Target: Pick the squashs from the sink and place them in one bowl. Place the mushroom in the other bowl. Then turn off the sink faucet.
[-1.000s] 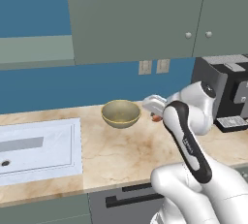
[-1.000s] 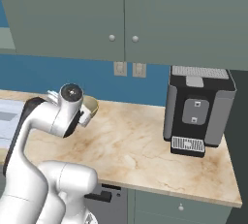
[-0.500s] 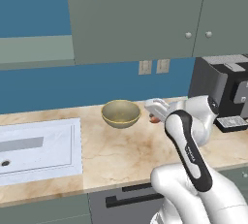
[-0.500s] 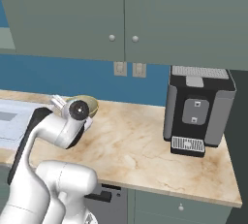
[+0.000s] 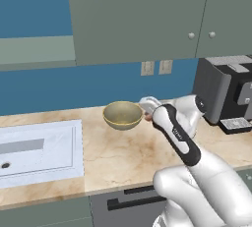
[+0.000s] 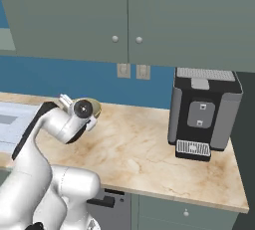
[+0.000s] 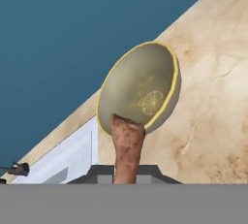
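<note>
On your far left in the left base view, the pale sink (image 5: 39, 150) lies set into the marbled counter (image 5: 123, 155), its basin showing a dark drain hole. Move right and you meet the olive-tan bowl (image 5: 122, 115), standing upright on the counter between the sink and the arm. Just beside its right rim is the gripper (image 5: 146, 114), clamped shut on the mushroom (image 7: 127, 145), which you see best in the hand view as a reddish-brown stalk. Its long axis runs along the gripper's own line, and its free end points at the near rim of the bowl (image 7: 140, 85) and overlaps that rim. You cannot tell from these views whether it touches the bowl. Farther right, well apart from the bowl, the black coffee machine (image 5: 227, 93) stands against the blue wall under the grey cabinets (image 5: 147, 17), with two wall outlets (image 5: 156, 67) between them.
</note>
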Tool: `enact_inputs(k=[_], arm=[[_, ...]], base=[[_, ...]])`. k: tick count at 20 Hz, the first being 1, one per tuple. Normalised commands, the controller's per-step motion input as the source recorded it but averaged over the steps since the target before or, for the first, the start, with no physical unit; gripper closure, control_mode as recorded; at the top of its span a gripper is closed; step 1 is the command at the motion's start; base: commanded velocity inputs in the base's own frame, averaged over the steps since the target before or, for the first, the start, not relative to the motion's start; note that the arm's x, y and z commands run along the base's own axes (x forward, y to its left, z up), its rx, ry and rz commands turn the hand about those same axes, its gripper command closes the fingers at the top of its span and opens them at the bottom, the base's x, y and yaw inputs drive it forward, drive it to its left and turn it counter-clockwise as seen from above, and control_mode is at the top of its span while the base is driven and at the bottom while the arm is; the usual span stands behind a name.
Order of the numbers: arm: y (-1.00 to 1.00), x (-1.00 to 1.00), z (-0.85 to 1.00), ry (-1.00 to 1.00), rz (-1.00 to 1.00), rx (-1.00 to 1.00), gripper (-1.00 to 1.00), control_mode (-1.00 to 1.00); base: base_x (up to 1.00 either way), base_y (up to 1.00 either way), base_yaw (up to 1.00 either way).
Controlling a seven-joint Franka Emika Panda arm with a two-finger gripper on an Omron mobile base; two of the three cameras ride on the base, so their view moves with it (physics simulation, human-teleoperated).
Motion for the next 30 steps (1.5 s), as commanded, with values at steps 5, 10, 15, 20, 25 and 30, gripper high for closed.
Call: enact_inputs(k=[5,10,15,20,25,30], arm=[[0.16,0.74,-0.08,0.09,0.0,0.0,1.0,-1.0],[0.16,0.62,-0.11,0.02,0.0,0.0,1.0,-1.0],[0.01,0.14,-0.2,0.0,0.0,0.0,1.0,-1.0],[0.0,0.11,-0.29,0.0,0.0,0.0,1.0,-1.0],[0.07,0.36,0.0,0.0,-0.01,0.0,1.0,-1.0],[0.3,0.54,-0.08,0.0,-0.05,0.0,1.0,-1.0]], base=[[0.0,0.0,0.0],[0.0,0.0,0.0],[0.0,0.0,0.0],[0.0,0.0,0.0],[0.0,0.0,0.0],[0.0,0.0,0.0]])
